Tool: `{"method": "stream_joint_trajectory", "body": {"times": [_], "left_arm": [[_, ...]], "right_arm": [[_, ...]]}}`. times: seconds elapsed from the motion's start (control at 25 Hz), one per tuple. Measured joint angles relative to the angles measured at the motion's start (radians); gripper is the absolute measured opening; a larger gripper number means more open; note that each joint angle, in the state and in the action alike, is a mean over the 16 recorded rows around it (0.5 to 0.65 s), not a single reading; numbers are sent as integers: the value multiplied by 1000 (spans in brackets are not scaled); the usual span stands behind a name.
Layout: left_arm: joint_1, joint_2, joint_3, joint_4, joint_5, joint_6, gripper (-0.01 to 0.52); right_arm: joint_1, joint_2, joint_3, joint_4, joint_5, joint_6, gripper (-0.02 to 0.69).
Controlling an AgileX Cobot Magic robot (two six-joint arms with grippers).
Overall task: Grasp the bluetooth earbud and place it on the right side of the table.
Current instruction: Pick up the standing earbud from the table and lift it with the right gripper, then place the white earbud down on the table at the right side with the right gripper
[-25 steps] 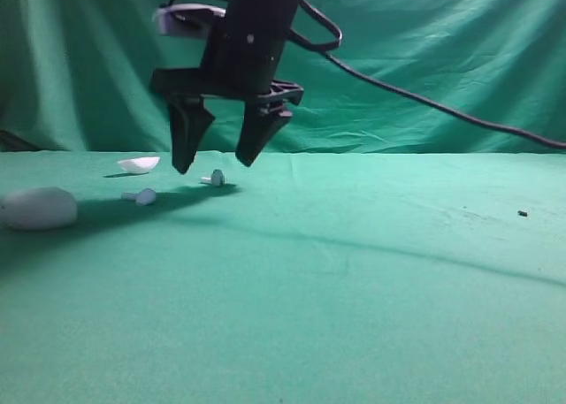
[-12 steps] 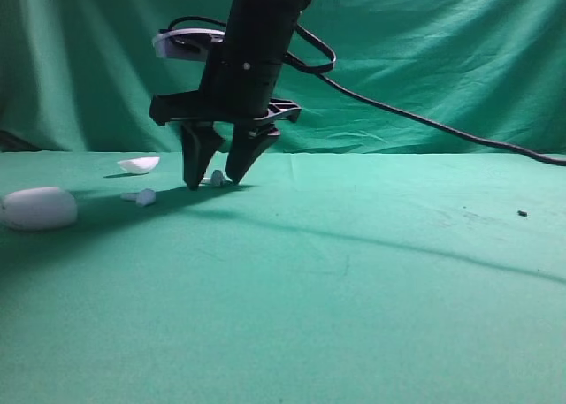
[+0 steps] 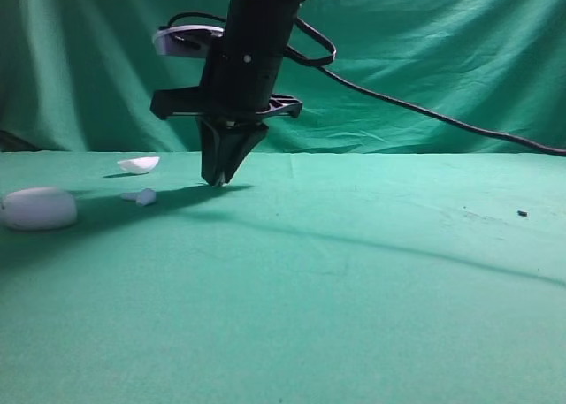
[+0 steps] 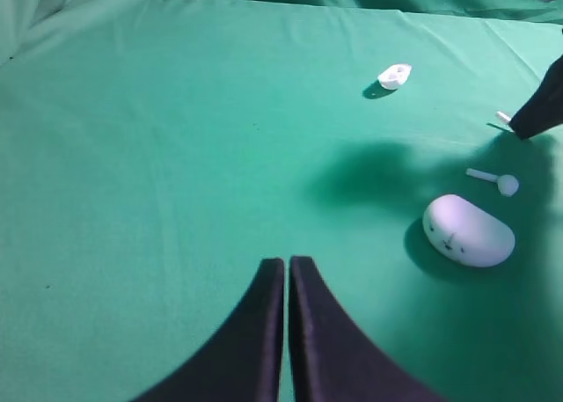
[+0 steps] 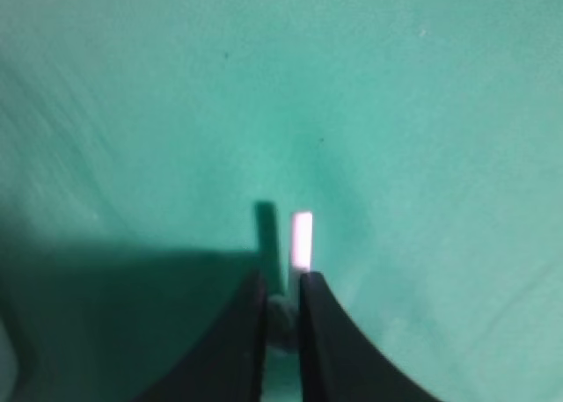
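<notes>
Because the earbud (image 5: 302, 241) is so tiny, the right pincer (image 3: 215, 179) has only a small pinch on it, down on the green surface (image 3: 354, 280) at the left. Only its white stem pokes out past the tips. It could slip out when lifted, since it is smooth and round. The left pincer (image 4: 287, 279) is closed and holds nothing. I count two earbuds, one oval case (image 4: 468, 231) and one little white shell (image 4: 394, 75). The second earbud (image 4: 494, 180) lies near the case.

Matt green cloth table (image 3: 371, 280); smooth white plastic bluetooth earbud (image 5: 302, 240).
</notes>
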Motion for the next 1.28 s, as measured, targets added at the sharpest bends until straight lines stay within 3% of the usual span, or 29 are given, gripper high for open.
{"method": "stream_joint_trajectory", "body": {"times": [0.36,0.64,0.96,1.28], "left_arm": [[0,0,0,0,0,0,0],[0,0,0,0,0,0,0],[0,0,0,0,0,0,0],[0,0,0,0,0,0,0]], "right_arm": [[-86,-137,-28,-8,171,77,74],[-238,-358,174,-19,226,139,74],[-385,-584,666,-37,14,165,74],[-427,-624,1015,-58,-233,187,74]]}}
